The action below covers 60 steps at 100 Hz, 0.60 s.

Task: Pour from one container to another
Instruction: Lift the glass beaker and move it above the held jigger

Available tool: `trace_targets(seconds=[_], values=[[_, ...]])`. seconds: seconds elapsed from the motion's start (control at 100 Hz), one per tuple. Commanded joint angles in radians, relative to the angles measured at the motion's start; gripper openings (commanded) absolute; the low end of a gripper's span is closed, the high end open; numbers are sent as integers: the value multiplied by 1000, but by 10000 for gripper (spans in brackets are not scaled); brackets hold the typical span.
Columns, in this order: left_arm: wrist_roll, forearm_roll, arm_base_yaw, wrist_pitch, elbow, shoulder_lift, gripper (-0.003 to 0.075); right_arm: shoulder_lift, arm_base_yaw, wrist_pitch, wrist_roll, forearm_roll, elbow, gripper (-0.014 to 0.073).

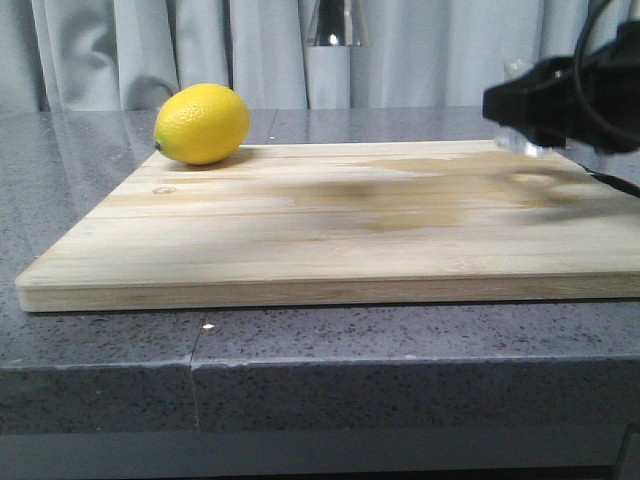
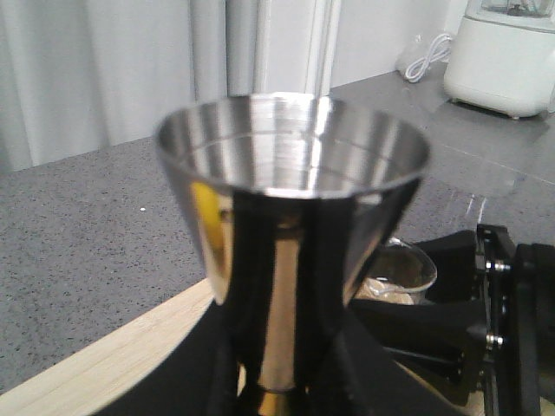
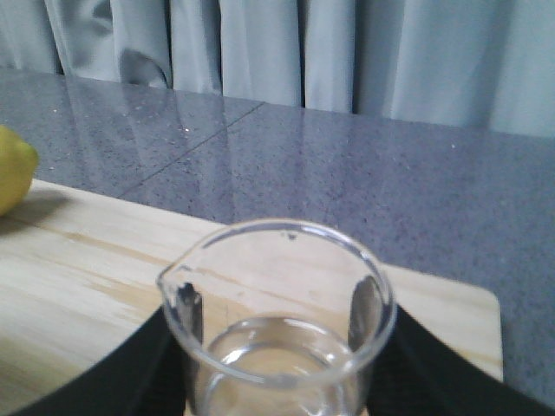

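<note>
- Hovering above the cutting board's (image 1: pixel 330 225) right edge, the right gripper (image 1: pixel 535 105) is clamped around the glass beaker (image 3: pixel 277 321) (liquid inside).
- The steel jigger (image 2: pixel 290 225) is gripped upright by the left gripper (image 2: pixel 277 381), whose fingers are mostly cut off.

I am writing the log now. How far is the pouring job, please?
Done: both vessels are picked up, the jigger in the left gripper, the beaker in the right gripper. In hand: the beaker is upright with liquid inside. Left: tipping it into the jigger, which appears empty.
</note>
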Motion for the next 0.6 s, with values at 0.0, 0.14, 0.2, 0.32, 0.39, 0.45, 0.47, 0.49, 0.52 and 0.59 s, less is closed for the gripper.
trace_targets(seconds=[0.0, 0.14, 0.2, 0.32, 0.39, 0.45, 0.47, 0.49, 0.52, 0.59], values=[[-7, -13, 0, -64, -32, -46, -19, -80, 2, 5, -9, -47, -78, 234], [-9, -13, -3, -45, -32, -41, -19, -133, 2, 135, -9, -139, -181, 234], [-9, -13, -10, -42, -32, -41, -19, -151, 2, 166, -9, -173, -223, 234], [-9, -11, -23, -42, -28, -41, -19, -181, 2, 238, -9, -224, -299, 234], [-9, -11, -31, -42, -26, -41, -19, -191, 4, 268, -9, -255, -339, 234], [-9, -11, -37, -42, -26, -41, -19, -197, 15, 296, -9, -263, -369, 234], [-9, -11, -41, -42, -26, -41, -19, -199, 21, 307, -9, -265, -379, 234], [-9, -11, -43, -42, -26, -41, -19, -199, 28, 317, -9, -265, -389, 234], [-9, -11, -47, -42, -26, -41, -19, -201, 37, 327, -9, -277, -400, 234], [-9, -11, -54, -42, -26, -41, -19, -203, 58, 347, -9, -319, -425, 234]])
